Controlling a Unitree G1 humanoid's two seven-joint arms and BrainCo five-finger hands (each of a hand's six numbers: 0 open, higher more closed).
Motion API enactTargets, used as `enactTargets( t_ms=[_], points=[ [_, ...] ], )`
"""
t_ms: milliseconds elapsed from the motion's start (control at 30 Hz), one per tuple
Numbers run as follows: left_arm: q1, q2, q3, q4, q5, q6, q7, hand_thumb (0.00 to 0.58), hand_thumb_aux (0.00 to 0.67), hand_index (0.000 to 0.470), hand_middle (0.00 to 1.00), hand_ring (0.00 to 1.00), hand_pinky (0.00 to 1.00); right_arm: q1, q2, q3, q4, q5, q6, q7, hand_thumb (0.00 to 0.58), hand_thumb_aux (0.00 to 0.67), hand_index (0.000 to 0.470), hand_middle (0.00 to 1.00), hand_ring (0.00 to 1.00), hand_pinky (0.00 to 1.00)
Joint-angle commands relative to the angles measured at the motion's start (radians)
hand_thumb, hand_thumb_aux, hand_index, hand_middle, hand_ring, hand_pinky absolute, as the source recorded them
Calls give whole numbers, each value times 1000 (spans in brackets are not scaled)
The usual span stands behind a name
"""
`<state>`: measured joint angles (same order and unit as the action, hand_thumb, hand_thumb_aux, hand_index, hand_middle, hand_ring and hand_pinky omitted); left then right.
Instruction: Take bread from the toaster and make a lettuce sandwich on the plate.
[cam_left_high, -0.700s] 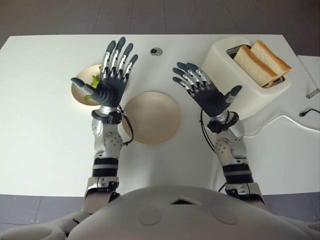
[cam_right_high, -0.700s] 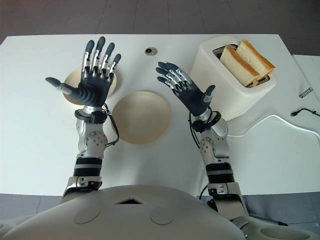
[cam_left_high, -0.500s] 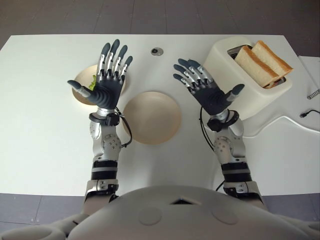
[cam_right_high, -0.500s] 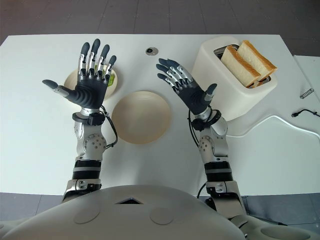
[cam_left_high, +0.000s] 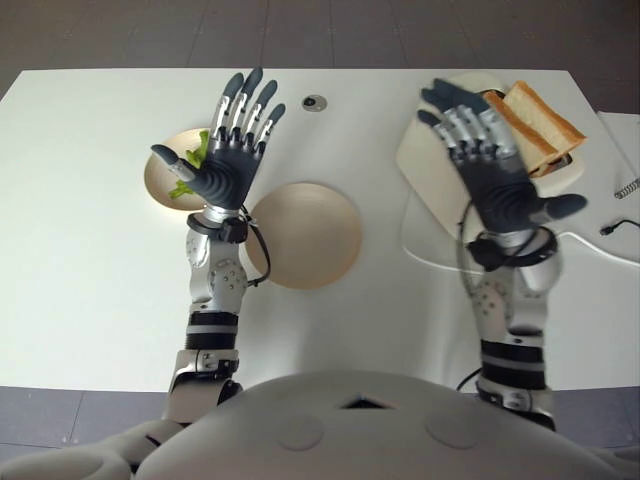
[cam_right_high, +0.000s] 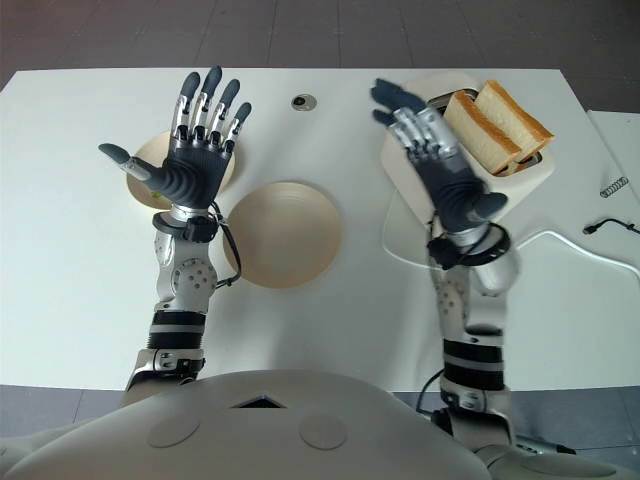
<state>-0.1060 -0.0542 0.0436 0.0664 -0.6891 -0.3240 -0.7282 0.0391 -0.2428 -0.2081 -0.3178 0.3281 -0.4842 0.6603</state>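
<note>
Holds the right hand (cam_left_high: 495, 170) open, fingers spread, raised over the toaster's (cam_left_high: 425, 165) near side, probably lining up for the bread (cam_left_high: 540, 120): slices just right of the fingers, leaning out of the slots, easy to take. Keeps the left hand (cam_left_high: 228, 160) open and empty above the bowl (cam_left_high: 152, 185) of lettuce (cam_left_high: 198, 150), seemingly on standby. Leaves the plate (cam_left_high: 310, 235) bare between both hands on the surface (cam_left_high: 90, 280), ready for assembly.

L robot hand (cam_left_high: 232, 150) & R robot hand (cam_left_high: 490, 160) raised, spread.
</note>
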Motion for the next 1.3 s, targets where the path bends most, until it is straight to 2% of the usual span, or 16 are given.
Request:
enactTargets(
  t_ms=[33,200,367,600,833,867,900,933,967,1000,1100,1133,1167,1200,1233,1300],
  points=[
    [8,-30,2,-14,-8,3,-8,0,0,0,0,0,0,-20,-172,-257,-2,-62,-37,-82,0,0,0,0,0,0],
    [5,-34,-6,-3,-7,3,-31,0,0,0,0,0,0,-74,-333,-403,238,-406,-58,-289,0,0,0,0,0,0],
    [8,-36,-8,6,-2,-6,-51,0,0,0,0,0,0,-167,-416,-248,546,-720,14,-491,0,0,0,0,0,0],
    [22,-44,-14,-7,1,-13,-57,0,0,0,0,0,0,-233,-456,-81,842,-732,-19,-531,0,0,0,0,0,0],
    [28,-43,-25,-12,2,-6,-56,0,0,0,0,0,0,-243,-509,-78,957,-604,-84,-520,0,0,0,0,0,0],
    [28,-42,-27,-14,2,-5,-54,0,0,0,0,0,0,-237,-517,-74,957,-596,-88,-515,27,16,11,0,0,0],
    [29,-42,-28,-15,2,-5,-53,0,0,0,0,0,0,-230,-524,-69,953,-591,-91,-512,201,129,90,0,0,0],
    [31,-42,-29,-16,2,-5,-53,0,0,0,0,0,0,-223,-527,-66,941,-584,-94,-509,443,344,241,0,0,0],
    [34,-42,-29,-18,1,-6,-53,0,0,0,0,0,0,-218,-529,-62,928,-579,-97,-507,534,481,337,0,0,0],
    [34,-42,-28,-16,2,-8,-53,0,0,0,0,0,0,-216,-529,-60,915,-571,-101,-510,580,670,470,27,27,27],
    [33,-40,-20,-12,5,-16,-46,0,0,0,0,0,0,-222,-518,-77,871,-541,-118,-545,580,670,470,345,345,345],
    [28,-37,-11,-10,7,-21,-38,0,0,0,0,0,0,-224,-510,-91,852,-525,-132,-564,580,670,470,573,573,573],
    [18,-32,2,-3,12,-23,-23,0,0,0,0,0,0,-227,-503,-106,836,-516,-145,-587,580,670,470,659,659,659],
    [6,-28,15,7,18,-27,-5,0,0,0,0,0,0,-231,-498,-119,821,-505,-156,-608,580,670,470,875,875,875],
    [-13,-21,32,35,51,-47,29,0,0,0,0,0,0,-239,-491,-135,799,-492,-175,-634,580,670,470,1000,1000,1000],
    [-55,0,60,125,176,-115,122,0,0,0,0,0,0,-250,-472,-166,752,-487,-225,-693,580,670,470,1000,1000,1000]
  ],
)
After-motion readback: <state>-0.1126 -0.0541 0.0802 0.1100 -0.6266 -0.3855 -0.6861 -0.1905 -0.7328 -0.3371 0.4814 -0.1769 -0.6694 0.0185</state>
